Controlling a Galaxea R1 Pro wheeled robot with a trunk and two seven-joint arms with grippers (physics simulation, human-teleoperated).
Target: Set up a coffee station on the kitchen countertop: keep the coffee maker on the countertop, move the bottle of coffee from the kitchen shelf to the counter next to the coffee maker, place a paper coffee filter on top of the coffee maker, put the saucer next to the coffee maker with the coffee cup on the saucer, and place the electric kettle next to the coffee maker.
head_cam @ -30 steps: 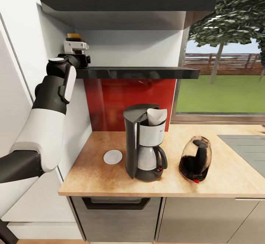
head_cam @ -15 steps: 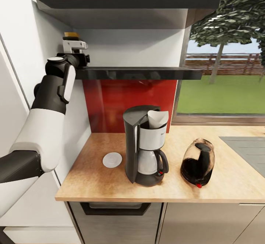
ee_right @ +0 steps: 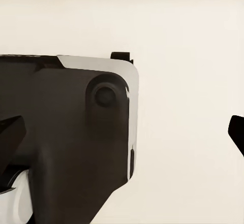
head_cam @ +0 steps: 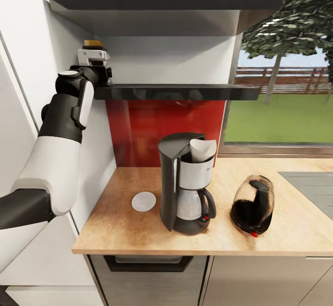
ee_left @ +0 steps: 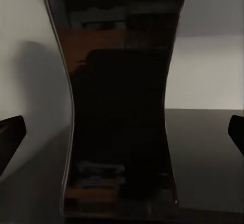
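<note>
Home kitchen: wooden countertop, coffee maker

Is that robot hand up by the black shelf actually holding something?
Nothing yet: the left gripper is open, fingertips apart on either side of the dark squarish bottle.

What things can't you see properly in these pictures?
- The bottle of coffee: in the head view the left gripper covers all but its yellow-orange cap; in the left wrist view its cap is cut off by the edge.
- The saucer: the head view shows no cup on it.
- The electric kettle: its glass is smeary, so its contents stay unclear.
</note>
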